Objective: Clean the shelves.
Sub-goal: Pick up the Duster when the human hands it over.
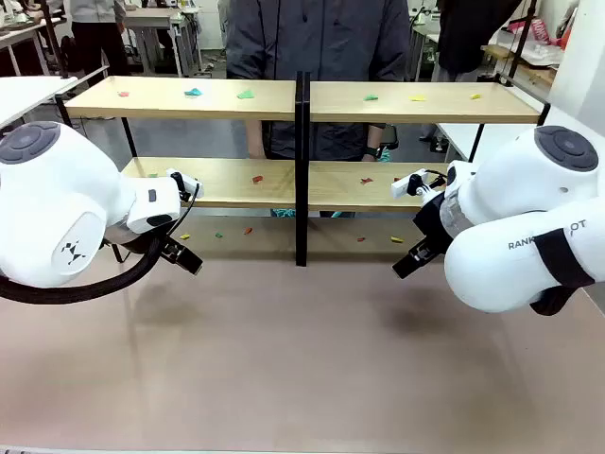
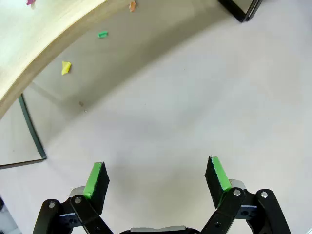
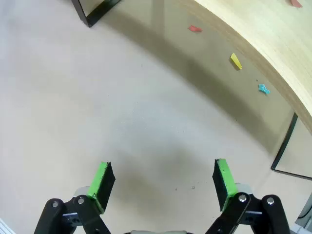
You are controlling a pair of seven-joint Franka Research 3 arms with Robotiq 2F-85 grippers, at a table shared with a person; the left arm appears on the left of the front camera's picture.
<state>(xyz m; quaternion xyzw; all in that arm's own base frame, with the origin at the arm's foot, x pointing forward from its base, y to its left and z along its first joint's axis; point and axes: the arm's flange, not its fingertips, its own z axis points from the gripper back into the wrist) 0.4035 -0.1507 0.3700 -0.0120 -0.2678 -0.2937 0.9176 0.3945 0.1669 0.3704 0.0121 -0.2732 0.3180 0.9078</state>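
Left wrist view: my left hand (image 2: 156, 168) hangs above the bare surface (image 2: 195, 97). Its green pads (image 2: 95, 178) are set wide apart, with nothing between them. Right wrist view: my right hand (image 3: 162, 168) is likewise spread, holds nothing, and is clear of the surface.

Beyond each hand, small coloured scraps lie on the surface in the shadow of the shelves (image 2: 29, 44). A yellow scrap (image 2: 66, 68) and a green scrap (image 2: 102, 34) lie ahead of the left hand. A red scrap (image 3: 194, 29) and a teal scrap (image 3: 263, 88) lie ahead of the right hand.

Front view: the shelves stand across the far part of the surface, just past both hands. The central black divider (image 1: 302, 170) is between the two hands. More scraps rest on the lower board (image 1: 236, 184) and the upper board (image 1: 151, 97). A person (image 1: 312, 38) stands behind the shelves.
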